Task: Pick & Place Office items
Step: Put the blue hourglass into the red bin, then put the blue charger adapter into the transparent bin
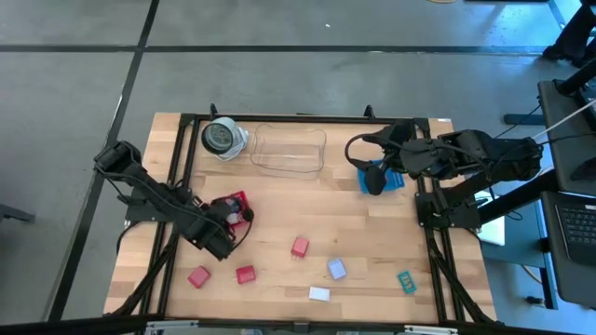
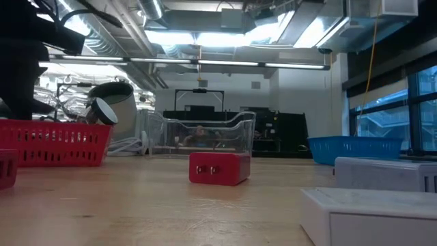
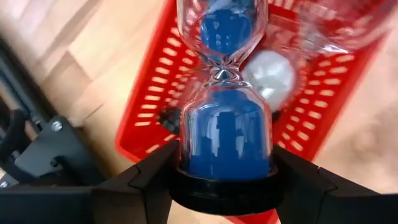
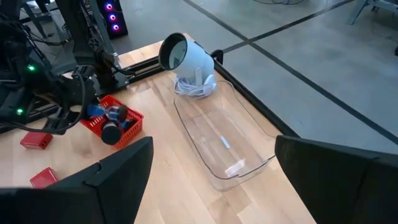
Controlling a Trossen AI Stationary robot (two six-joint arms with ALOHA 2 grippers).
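My left gripper (image 1: 231, 212) is over the red tray (image 1: 235, 199) at the table's left and is shut on a small hourglass (image 3: 224, 93) with blue sand and black end caps. My right gripper (image 1: 373, 177) hovers open over the blue tray (image 1: 391, 179) at the right; its fingers (image 4: 118, 174) stand wide apart and touch nothing. Lying flat on the wood near the front are three red blocks (image 1: 300, 247) (image 1: 245, 274) (image 1: 198, 276), a pale blue cube (image 1: 336, 269), a white block (image 1: 319, 293) and a green tag (image 1: 407, 281). My left gripper pinches the hourglass by its black end cap (image 3: 224, 190), one finger (image 3: 146, 177) on each side of the cap. The glass bulbs reach forward from the fingers over the red tray's mesh floor (image 3: 155, 99). Whether the far end rests in the tray, I cannot tell.
A clear tray (image 1: 289, 149) sits at the far middle, with a round black-and-white object (image 1: 223, 138) on its left. A dark metal frame (image 1: 182, 158) runs along the table's sides. Bare wood lies between the trays and the front pieces. A grey round piece (image 3: 270, 71) lies in the red tray.
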